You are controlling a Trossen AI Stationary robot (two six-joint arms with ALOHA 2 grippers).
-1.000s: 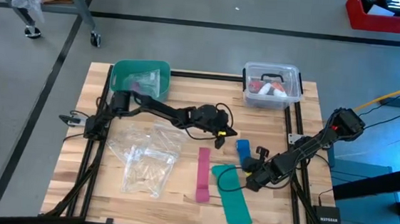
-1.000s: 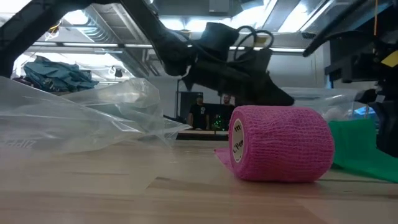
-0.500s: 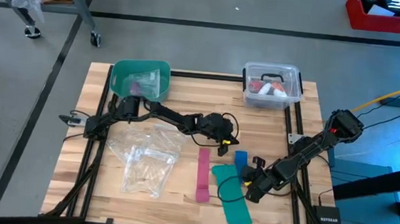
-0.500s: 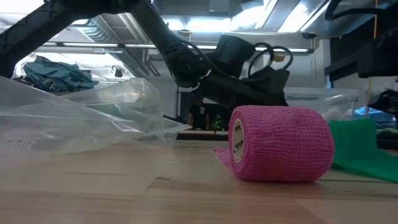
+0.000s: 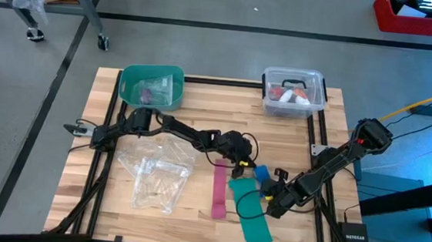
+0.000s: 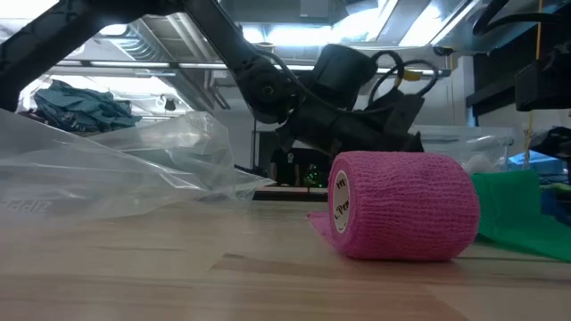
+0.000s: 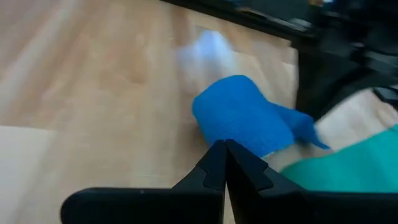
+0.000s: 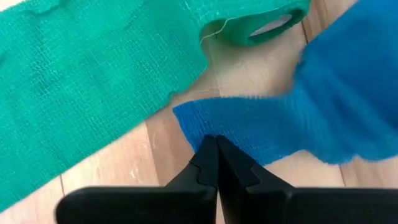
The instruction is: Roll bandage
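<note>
The bandage is a small blue roll lying on its curved side on the table, with a short flat tail running off it. My left gripper, shut, reaches in from the table's left and stands at the roll's left side. My right gripper, shut, comes slanting down from the right onto the tail's end, just near of the roll. In the low view a pink roll hides my left gripper's tips. My left gripper's shut fingertips meet the roll's curved side, low down. They come nearly level from the table's left. The roll rests on the table. My right gripper's shut fingertips press on the tail's free end, slanting steeply down. The tail lies flat on the wood.
A wide teal strip lies just near of the bandage, and a pink strip lies to its left. Clear plastic bags cover the left half. A green bin and a clear lidded box stand at the far edge.
My left gripper has gone toward the table's near edge and has sunk, closing on my right gripper. The blue roll has travelled with it toward the near edge, and the flat stretch of bandage has grown shorter.
</note>
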